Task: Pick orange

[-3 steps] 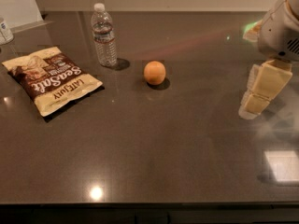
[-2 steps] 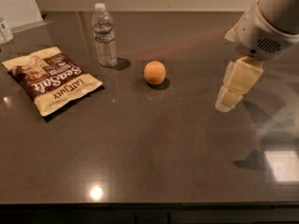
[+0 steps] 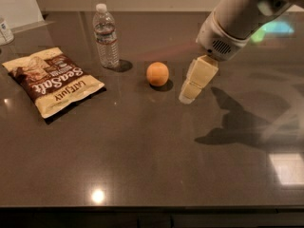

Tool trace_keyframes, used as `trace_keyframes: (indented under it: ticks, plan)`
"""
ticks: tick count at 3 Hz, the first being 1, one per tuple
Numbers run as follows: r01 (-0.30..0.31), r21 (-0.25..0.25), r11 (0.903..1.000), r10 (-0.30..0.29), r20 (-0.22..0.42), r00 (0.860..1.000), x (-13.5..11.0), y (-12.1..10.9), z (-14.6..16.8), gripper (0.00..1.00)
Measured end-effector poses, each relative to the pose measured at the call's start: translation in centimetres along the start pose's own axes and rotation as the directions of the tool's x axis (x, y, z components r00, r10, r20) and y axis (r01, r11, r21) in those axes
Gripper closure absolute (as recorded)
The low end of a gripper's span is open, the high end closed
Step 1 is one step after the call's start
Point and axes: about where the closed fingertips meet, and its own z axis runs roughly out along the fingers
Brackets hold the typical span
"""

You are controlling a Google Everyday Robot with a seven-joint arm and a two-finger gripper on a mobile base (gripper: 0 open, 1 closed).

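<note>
The orange (image 3: 157, 73) is a small round fruit resting on the dark table (image 3: 152, 170), near the middle. My gripper (image 3: 189, 95) is cream-coloured and hangs from the white arm (image 3: 237, 18) that comes in from the upper right. Its tip sits just to the right of the orange, well above the table, with a small gap between them. It holds nothing.
A clear water bottle (image 3: 106, 36) stands upright to the left of the orange and a little behind it. A sea-salt snack bag (image 3: 53, 81) lies flat at the left. A small container (image 3: 4, 30) stands at the far left edge. The arm's shadow falls at the right.
My arm and gripper have moved left across the table, from the right edge to just beside the orange. The orange, bottle and bag have not moved.
</note>
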Motion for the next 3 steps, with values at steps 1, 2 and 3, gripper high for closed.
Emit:
trace_keyframes:
  ticks: [1, 2, 3]
  plan:
    - [-0.010, -0.030, 0.9995, 0.011, 0.040, 0.999, -2.4, -0.9, 3.1, 0.00]
    - [-0.029, -0.059, 0.9978, 0.033, 0.076, 0.997, -4.5, -1.8, 5.5, 0.00]
    - [-0.043, -0.072, 0.9964, 0.049, 0.087, 0.995, -6.1, -2.5, 7.8, 0.00]
